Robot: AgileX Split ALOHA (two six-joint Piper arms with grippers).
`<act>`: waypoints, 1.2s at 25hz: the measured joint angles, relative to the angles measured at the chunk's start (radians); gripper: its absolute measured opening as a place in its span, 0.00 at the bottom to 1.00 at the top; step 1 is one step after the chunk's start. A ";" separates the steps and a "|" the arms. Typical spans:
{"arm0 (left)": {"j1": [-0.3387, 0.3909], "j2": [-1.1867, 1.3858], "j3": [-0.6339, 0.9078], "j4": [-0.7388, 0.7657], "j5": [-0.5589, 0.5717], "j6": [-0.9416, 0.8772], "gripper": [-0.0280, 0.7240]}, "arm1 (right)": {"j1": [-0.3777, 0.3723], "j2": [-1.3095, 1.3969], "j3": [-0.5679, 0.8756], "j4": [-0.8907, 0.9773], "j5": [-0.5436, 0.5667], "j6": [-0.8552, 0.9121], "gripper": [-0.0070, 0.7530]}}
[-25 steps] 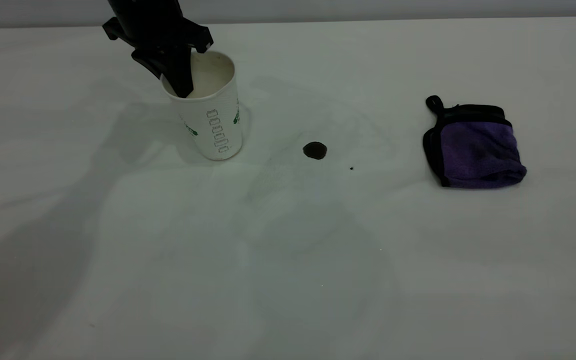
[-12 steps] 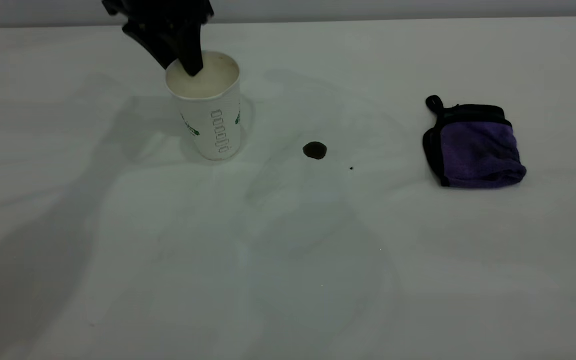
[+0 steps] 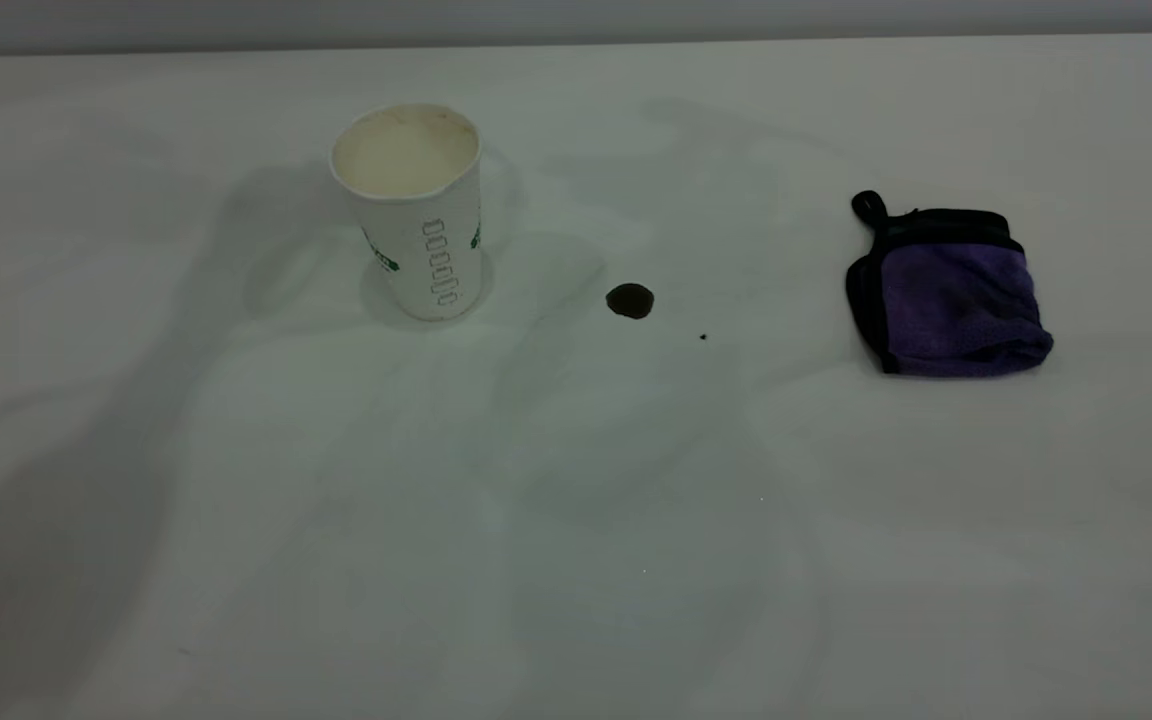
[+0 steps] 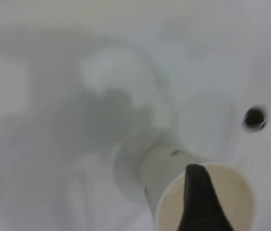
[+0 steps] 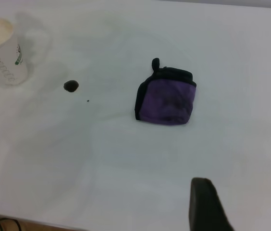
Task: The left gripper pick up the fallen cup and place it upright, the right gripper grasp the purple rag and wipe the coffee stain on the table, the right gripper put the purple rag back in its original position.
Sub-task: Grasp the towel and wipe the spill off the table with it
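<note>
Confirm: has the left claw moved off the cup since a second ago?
Yes. It rose clear of the cup, out of the exterior view; the left wrist view shows one finger above the cup's mouth.

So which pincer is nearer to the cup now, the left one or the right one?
Left. The left pincer hangs just above the upright cup, one finger over its mouth. The right pincer is far off, beyond the purple rag.
</note>
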 joint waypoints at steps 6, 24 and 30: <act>0.000 -0.237 -0.006 0.003 0.000 -0.051 0.67 | 0.000 0.000 0.000 0.001 0.000 0.000 0.57; 0.000 -1.165 1.026 0.161 0.000 -0.090 0.67 | 0.000 0.000 0.000 0.001 0.000 0.000 0.57; 0.000 -1.423 1.426 0.163 -0.004 -0.090 0.67 | 0.000 0.000 0.000 0.001 0.000 0.000 0.57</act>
